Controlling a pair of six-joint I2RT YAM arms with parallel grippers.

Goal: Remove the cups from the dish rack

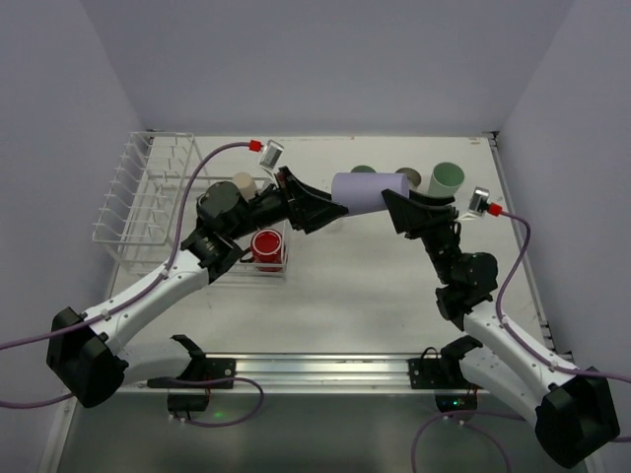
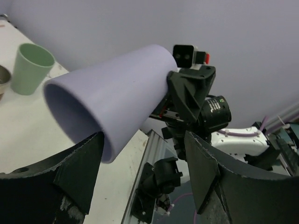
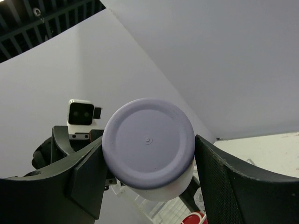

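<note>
- White wire dish rack (image 1: 148,202), far left: we count two inside, one beige cup (image 1: 244,183), one red cup (image 1: 266,246).
- Left gripper (image 2: 144,140): jaws wide, holding nothing.
- Lavender tapered cup (image 1: 370,192), midair; right gripper (image 3: 148,149) clamps its base end.
- Three on white table (image 1: 345,296): dark green cup (image 1: 363,170), brownish cup (image 1: 407,175), mint cup (image 1: 446,178). We judge the unloading roughly half done.

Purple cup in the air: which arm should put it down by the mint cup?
Right. The right gripper clamps the purple cup by its base, and the mint cup stands on that arm's side. The left gripper is spread open, not holding it.
</note>
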